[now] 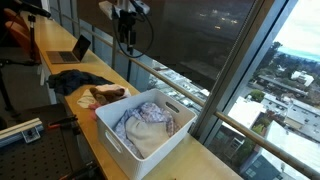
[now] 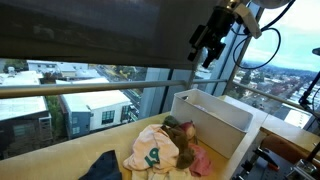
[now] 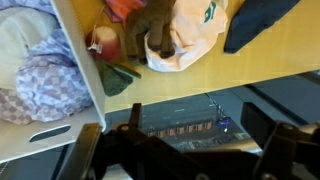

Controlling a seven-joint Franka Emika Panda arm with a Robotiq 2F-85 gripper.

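Overhead, gripper hangs with jaws released, empty; clothes pile beside white bin, apparently touching. Both on wooden counter along window; laptop beyond.

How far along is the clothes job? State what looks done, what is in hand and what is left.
Done: some clothes lie inside the white bin. In hand: nothing; the gripper hangs open, high above the table. Left: a pile of garments lies on the table beside the bin.
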